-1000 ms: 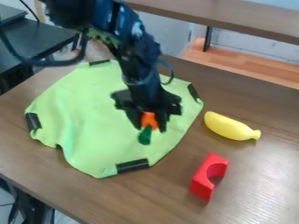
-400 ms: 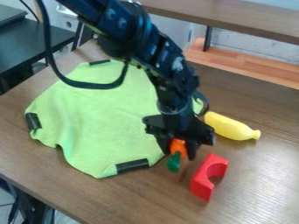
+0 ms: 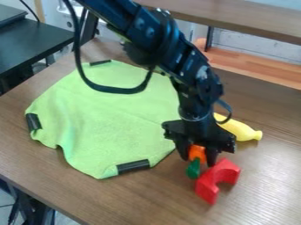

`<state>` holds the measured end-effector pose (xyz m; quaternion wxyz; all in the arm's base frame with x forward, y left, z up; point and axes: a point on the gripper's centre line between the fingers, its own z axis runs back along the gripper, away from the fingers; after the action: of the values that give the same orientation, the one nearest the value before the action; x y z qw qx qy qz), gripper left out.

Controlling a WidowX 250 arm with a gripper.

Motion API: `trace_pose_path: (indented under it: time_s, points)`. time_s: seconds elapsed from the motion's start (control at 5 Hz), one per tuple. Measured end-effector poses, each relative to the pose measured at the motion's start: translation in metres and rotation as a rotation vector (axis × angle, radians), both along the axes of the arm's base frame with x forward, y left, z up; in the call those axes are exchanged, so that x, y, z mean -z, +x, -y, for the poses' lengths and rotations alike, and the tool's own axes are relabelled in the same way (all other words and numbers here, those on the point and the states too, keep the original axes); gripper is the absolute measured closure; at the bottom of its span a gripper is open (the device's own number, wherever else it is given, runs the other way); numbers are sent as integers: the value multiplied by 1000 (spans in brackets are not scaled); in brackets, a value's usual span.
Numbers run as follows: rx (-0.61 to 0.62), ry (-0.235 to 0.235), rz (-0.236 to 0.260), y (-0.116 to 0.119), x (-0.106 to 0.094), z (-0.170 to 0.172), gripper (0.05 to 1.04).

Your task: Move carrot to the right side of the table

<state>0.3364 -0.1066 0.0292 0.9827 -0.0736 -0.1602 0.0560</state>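
"Where's the carrot [image 3: 197,153] now?"

"In the tool [image 3: 198,159], which is clamped on its orange part, one finger to each side. The green top [image 3: 193,168] hangs below, toward the near edge of the surface [image 3: 147,200]."

"Why hold it there?"

"My guess is that the orange part gives the fingers something firm to squeeze, and the leafy end is left free. It should carry steadily, though it might swing a little if the squeeze is weak."

"Is it off the cloth [image 3: 106,118]?"

"Yes, it's past the cloth's right edge, over bare wood. The cloth lies spread on the left, with black strips at its edges, perhaps to keep it flat."

"So are we done?"

"Not quite, I'd say. The carry looks well along, but the carrot is still gripped, and it hangs low over the wood. What's left is to pick a spot, lower it and let go."

"Anything in the way?"

"The red block [image 3: 207,190] is right beside the green top, and I can't tell whether they touch. The banana [image 3: 242,131] lies behind the tool, partly hidden by it. Going straight down here could knock the block or leave the carrot leaning on it. A bit more lift and a shift away from the block would probably give it room to lie flat."
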Motion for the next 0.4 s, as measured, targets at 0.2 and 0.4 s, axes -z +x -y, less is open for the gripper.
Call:
trace_pose_path:
  time_s: [0.2, 0.4]
  points:
    - [14, 13, 0, 4, 8, 13, 518]
    - [5, 21, 8, 11, 11, 16, 468]
